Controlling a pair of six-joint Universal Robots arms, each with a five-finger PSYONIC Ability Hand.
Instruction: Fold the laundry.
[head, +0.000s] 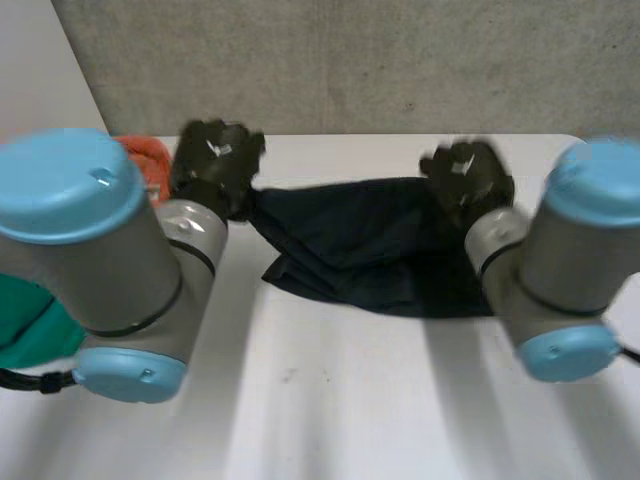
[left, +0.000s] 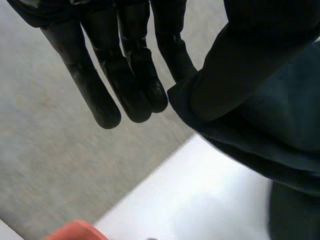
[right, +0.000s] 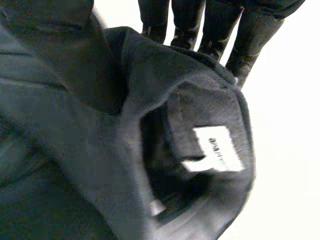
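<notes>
Both hands are at the far edge of the dark navy garment (head: 370, 245), which lies across the centre of the head view on the white table (head: 350, 410). Its long axis runs left to right, from one hand to the other. My left hand (head: 215, 160), upper left of centre, has the left corner. In its wrist view the straight fingers (left: 135, 85) seem to pinch the hem against the thumb. My right hand (head: 468, 175), upper right, grips the opposite end at a banded opening. Each arm has its own end, so I judge that neither is better placed for the next move. Just inside that opening is a white label (right: 217, 150), its print too blurred to read.
</notes>
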